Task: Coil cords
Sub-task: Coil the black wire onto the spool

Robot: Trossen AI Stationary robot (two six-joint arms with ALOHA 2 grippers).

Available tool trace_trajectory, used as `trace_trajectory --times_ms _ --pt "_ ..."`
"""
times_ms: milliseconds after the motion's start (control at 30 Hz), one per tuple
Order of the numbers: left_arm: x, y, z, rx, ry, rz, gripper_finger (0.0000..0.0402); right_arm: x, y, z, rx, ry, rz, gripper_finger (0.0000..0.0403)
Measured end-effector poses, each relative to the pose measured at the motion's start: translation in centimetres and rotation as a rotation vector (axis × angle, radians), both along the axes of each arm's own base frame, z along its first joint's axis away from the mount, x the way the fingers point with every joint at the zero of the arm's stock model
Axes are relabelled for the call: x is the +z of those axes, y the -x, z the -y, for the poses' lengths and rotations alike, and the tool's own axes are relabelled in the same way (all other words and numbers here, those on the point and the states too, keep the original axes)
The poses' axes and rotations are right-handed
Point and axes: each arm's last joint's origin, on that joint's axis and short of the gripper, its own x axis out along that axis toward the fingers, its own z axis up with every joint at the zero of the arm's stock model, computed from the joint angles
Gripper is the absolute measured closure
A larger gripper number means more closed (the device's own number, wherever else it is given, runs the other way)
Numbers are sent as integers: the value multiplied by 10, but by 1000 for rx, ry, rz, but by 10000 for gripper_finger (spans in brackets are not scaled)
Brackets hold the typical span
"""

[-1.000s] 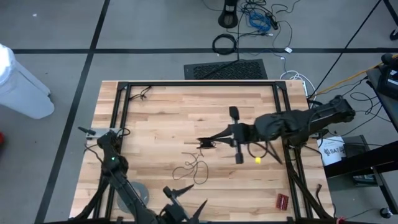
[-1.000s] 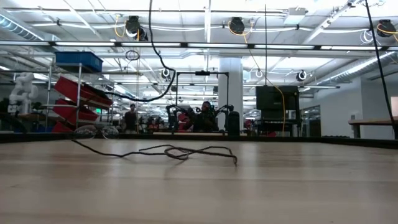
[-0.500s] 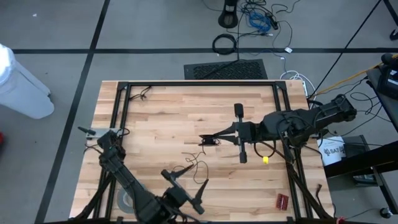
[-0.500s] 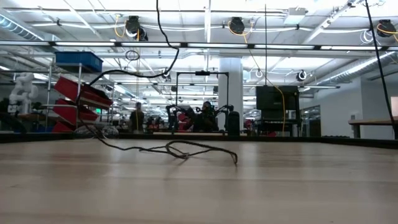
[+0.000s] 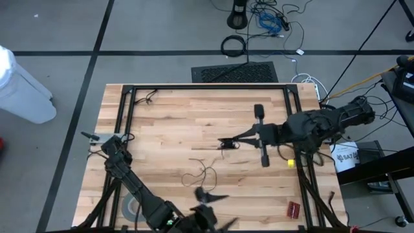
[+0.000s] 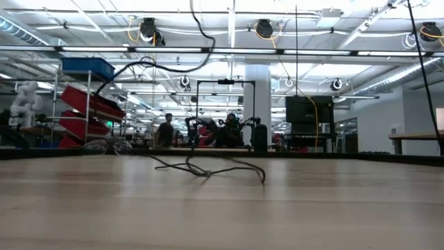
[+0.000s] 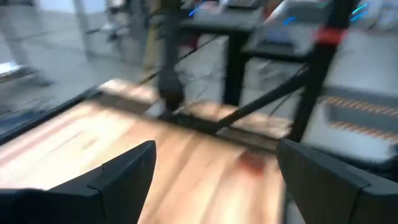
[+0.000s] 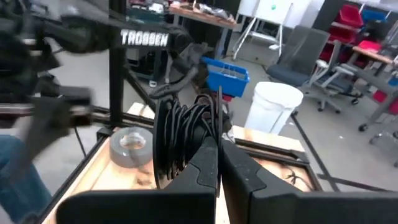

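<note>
Right hand point(image 5: 224, 144), pinched shut on the cord point(image 5: 200, 173) spool's rim, hovers mid-desk point(image 5: 168, 116) from above; left hand point(image 5: 217, 210) gapes near the front edge. Low view: wire point(image 6: 208, 167) loops lie on the wood. Right wrist view: closed fingers point(image 8: 214, 165) before coiled strands.

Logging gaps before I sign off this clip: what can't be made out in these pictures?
- Left gripper, high view: blurred and partly cut off by the bottom edge.
- Black spool: too small to tell from the cord in the high view.
- Right gripper, high view: jaws shut on spool's rim, contact too small to see.
- Left wrist view: blurred; cord not visible.
</note>
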Motion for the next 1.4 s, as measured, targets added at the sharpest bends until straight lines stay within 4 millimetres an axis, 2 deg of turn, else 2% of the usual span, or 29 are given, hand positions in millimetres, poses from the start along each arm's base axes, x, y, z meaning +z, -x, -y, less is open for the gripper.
trace_trajectory --times_ms 100,200,333,467,633,800,900,1100,1200,1267,1400 --pt "12 -10 8 -53 -68 96 63 6 12 4 12 7 18 403" --pt "29 -13 6 -32 -165 170 63 10 26 9 18 12 9 403" --pt "51 -7 -7 157 -298 146 63 19 49 16 25 -6 33 403" --pt "52 -20 -23 162 -346 123 63 25 62 18 42 -21 66 403" --pt "45 -42 -48 200 -436 64 63 25 66 20 39 -34 64 403" --pt "52 -45 -60 223 -542 4 64 24 65 20 37 -51 46 403" --pt "63 -39 -62 216 -578 0 75 23 66 18 47 -62 44 403" --pt "98 -5 -56 199 -535 58 124 20 61 10 74 -48 21 403" --pt "96 -1 -52 215 -494 56 152 20 57 8 75 -41 30 403" --pt "87 -4 -49 189 -469 50 167 19 54 7 74 -36 33 403" --pt "76 -9 -50 140 -350 87 183 20 50 5 75 -31 48 403"
